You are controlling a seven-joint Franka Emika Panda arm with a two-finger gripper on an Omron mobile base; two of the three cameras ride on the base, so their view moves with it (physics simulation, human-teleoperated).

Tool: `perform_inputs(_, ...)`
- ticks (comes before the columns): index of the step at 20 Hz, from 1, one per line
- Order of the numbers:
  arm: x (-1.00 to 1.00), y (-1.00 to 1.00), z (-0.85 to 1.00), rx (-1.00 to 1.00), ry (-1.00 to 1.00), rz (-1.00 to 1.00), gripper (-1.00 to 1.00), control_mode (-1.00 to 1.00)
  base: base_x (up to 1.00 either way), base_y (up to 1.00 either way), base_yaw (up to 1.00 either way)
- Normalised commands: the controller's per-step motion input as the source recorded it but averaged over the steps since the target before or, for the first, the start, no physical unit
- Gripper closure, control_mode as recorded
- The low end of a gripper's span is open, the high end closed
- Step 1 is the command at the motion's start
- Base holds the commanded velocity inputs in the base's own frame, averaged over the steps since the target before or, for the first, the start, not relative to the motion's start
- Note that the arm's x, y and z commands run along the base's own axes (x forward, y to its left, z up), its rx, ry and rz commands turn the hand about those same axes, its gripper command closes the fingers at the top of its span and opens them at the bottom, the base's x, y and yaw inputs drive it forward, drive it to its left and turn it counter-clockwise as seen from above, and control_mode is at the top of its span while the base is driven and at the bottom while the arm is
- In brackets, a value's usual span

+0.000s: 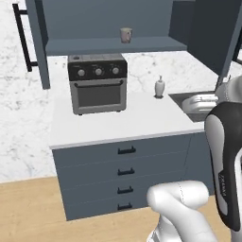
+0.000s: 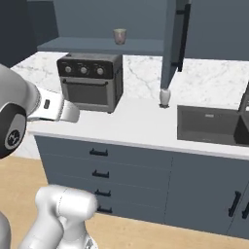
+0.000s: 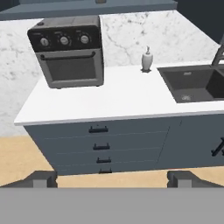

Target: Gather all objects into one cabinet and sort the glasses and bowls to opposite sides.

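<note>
A: Pincer [image 3: 112, 178]?
B: Spread wide, nothing between the tips, hanging well back from the counter [image 3: 131, 98], out in front of the slate-blue drawers [image 3: 103, 146].

A: And the task's things?
B: One small beige mug [image 1: 125, 35], upright on the bottom shelf of the slate-blue wall cabinet [image 1: 116, 45], toward the middle of that shelf. Cabinet standing open, door [image 2: 174, 41] swung out with its long black bar handle [image 2: 184, 36] showing from the right base view. Seen there too, the mug [image 2: 119, 36] above the toaster oven.

A: On the counter?
B: Dark toaster oven [image 1: 98, 82] with three knobs at the back left, against the marbled wall. Small white soap dispenser [image 1: 159, 88] to its right, apart from it, just beside the dark sink [image 3: 192, 83]. Dispenser near the sink's back left corner. Four drawers with short black pulls below, wooden floor [image 3: 17, 159] underneath.
</note>
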Motion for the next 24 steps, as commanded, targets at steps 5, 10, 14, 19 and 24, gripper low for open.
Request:
perform_inputs(5,0.0,0.0,0.0,0.0,0.0,0.0,-1.0,1.0,0.23,0.07,-0.01)
perform_inputs(10,0.0,0.0,0.0,0.0,0.0,0.0,-1.0,1.0,0.24,0.0,0.0)
perform_inputs(14,0.0,0.0,0.0,0.0,0.0,0.0,-1.0,1.0,0.55,0.0,0.0)
perform_inputs(19,0.0,0.0,0.0,0.0,0.0,0.0,-1.0,1.0,0.46,0.0,0.0)
perform_inputs(24,0.0,0.0,0.0,0.0,0.0,0.0,-1.0,1.0,0.34,0.0,0.0)
